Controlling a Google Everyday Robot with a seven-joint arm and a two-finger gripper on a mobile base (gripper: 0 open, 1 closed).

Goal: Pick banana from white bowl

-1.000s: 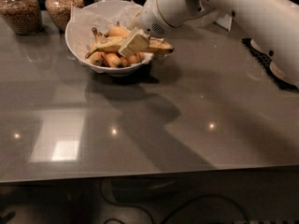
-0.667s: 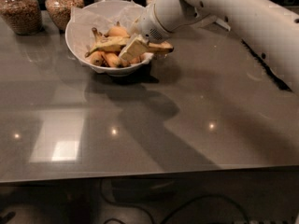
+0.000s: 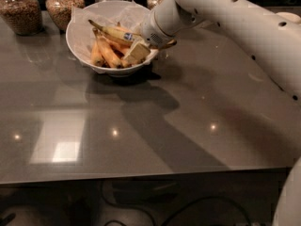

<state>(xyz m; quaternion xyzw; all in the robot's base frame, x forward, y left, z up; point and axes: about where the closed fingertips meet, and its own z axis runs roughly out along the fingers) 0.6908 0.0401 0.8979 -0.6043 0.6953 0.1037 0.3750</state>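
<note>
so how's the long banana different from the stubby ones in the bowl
The long banana is longer and slimmer than the stubby bananas. It is paler yellow with dark tips; they look more orange. It carries a blue sticker; they show none. Both lie in the white bowl, where the gripper sits beside them.

Bowl sitting at the back left of the worktop, gripper reaching in from the right.
The banana is lying in the bowl on top of the shorter bananas, its right part running behind the gripper, which is hanging over the bowl's right rim. Jars are standing behind the bowl along the back edge.
</note>
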